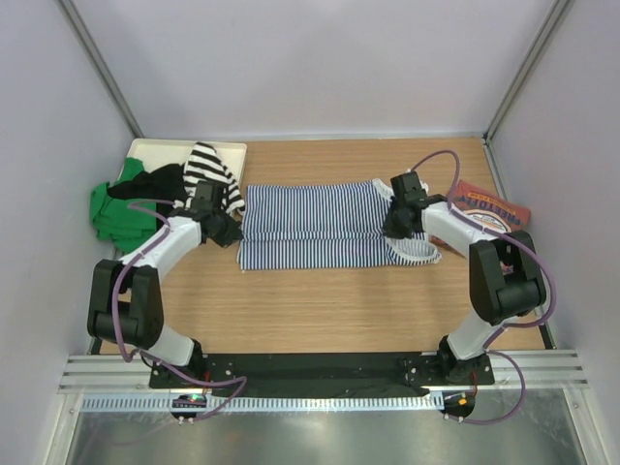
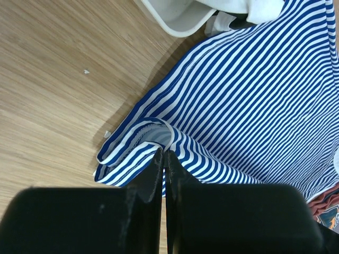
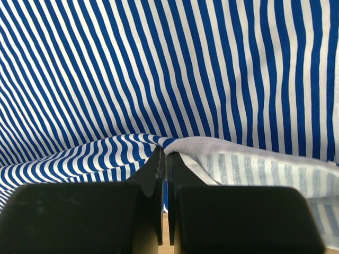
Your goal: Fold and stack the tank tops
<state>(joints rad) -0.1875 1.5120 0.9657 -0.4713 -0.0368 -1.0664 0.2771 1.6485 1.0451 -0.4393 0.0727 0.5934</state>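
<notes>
The navy-and-white striped cloth tank top (image 1: pixel 320 225) lies spread mid-table, its left edge pinched in the clenched left gripper (image 1: pixel 232 232) and its right edge in the clenched right gripper (image 1: pixel 397 231). Bare wooden table (image 1: pixel 320 310) shows along its near edge. A brick-red cloth top (image 1: pixel 489 205) lies right, a clothes pile (image 1: pixel 145 194) far left.

Five garments are in view: one navy-striped top (image 1: pixel 310 228), one brick-red top (image 1: pixel 489 205), one green garment (image 1: pixel 114 213), one black garment (image 1: pixel 155 182) and one black-and-white striped top (image 1: pixel 211 167). One white tray (image 1: pixel 145 150) sits far left. There are two pincers, the left pincer (image 1: pixel 223 230) and the right pincer (image 1: pixel 397 229).
</notes>
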